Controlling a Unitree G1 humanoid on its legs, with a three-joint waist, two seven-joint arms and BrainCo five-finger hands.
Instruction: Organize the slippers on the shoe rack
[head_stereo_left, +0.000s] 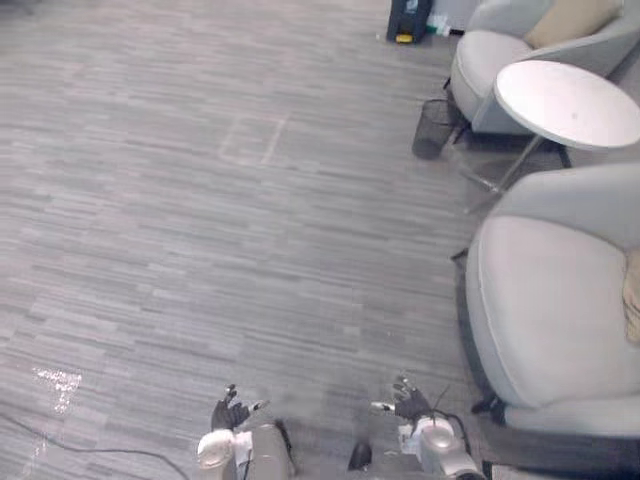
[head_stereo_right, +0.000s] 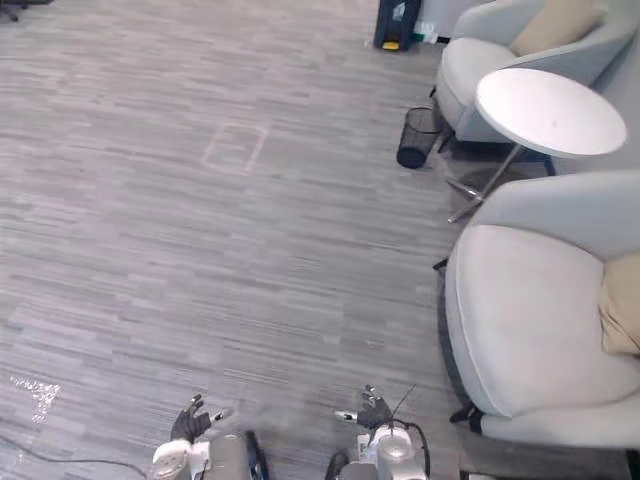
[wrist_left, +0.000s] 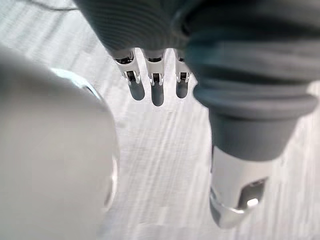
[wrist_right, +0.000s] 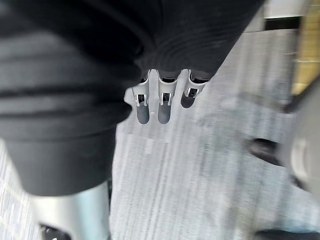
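Observation:
My left hand hangs low at the bottom of the eye views, fingers straight and spread over bare grey carpet, holding nothing. My right hand sits beside it to the right, fingers likewise relaxed and empty, close to the near armchair. Grey striped carpet lies under both hands.
A light grey armchair stands close on the right. Beyond it are a round white side table, a second armchair with a tan cushion and a small black mesh bin. Grey carpet stretches left and ahead.

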